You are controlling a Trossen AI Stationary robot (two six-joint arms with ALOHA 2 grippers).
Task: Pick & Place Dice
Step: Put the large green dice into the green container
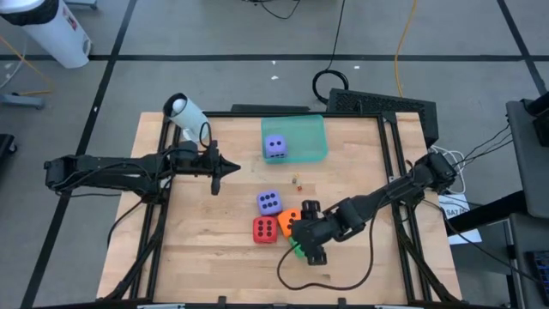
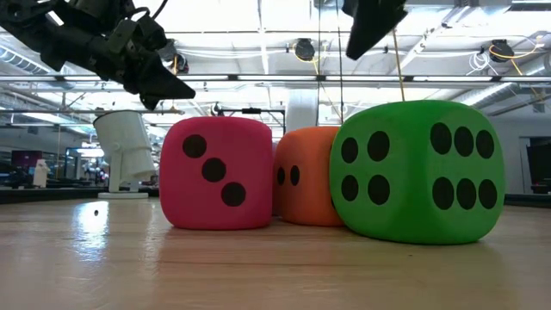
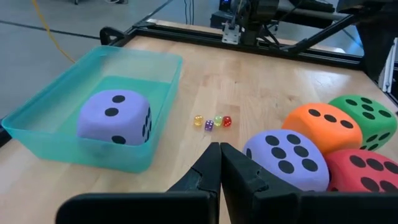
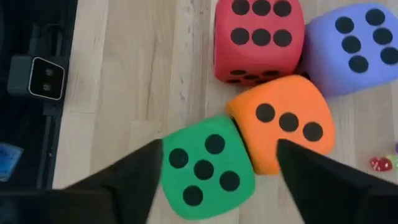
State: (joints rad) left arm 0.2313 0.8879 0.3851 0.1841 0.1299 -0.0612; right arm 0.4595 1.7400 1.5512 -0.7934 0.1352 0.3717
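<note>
Your right gripper, fingers apart, is hovering over the green die; the orange die touching it risks getting nudged or pinched. Left gripper, fingers together, is waiting.

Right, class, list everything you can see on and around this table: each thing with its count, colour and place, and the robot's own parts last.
Soft purple pipped cubes: two; one in the tray, one mid-table.
Soft red pipped cube: one, beside the mid-table purple one.
Soft orange pipped cube: one, beside the red.
Soft green pipped cube: one, under the right claw.
Translucent green plastic tray: one, table's far edge.
Tiny clear dice: four, yellow, purple, green, red, between tray and cubes.
White cylindrical lamp: one, far left corner.
Left claw: shut, hovering left of centre.
Right claw: open, astride the green cube.
</note>
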